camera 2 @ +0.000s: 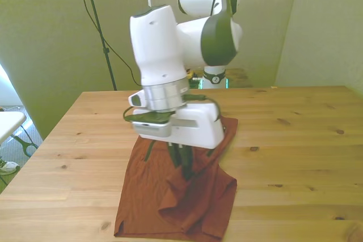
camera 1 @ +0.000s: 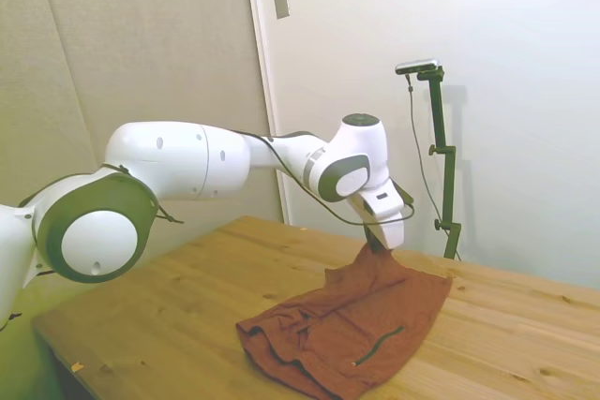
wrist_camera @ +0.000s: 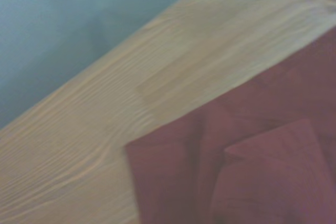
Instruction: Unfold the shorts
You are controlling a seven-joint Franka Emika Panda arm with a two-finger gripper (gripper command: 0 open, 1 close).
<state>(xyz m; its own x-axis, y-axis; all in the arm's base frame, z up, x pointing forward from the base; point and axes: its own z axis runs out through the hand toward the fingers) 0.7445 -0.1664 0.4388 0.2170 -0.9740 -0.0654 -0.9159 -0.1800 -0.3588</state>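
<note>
The rust-orange shorts [camera 1: 343, 323] lie wrinkled and partly folded on the wooden table [camera 1: 159, 316]. A thin dark green pocket stripe [camera 1: 381, 343] shows near their front edge in the side view. My gripper [camera 1: 376, 244] is shut on the cloth, which rises in a small peak to the fingers. In the front view the gripper [camera 2: 182, 168] hangs over the middle of the shorts [camera 2: 144, 194], with a folded flap drawn up beneath it. The wrist view shows a corner of the shorts [wrist_camera: 262, 156] with an overlapping fold, lying on bare wood [wrist_camera: 131, 77].
Bare tabletop [camera 2: 295, 157] spreads on both sides of the shorts. The shorts' near hem lies close to the table's front edge [camera 2: 170, 237] in the front view. A wall stands behind the table [camera 1: 525, 91].
</note>
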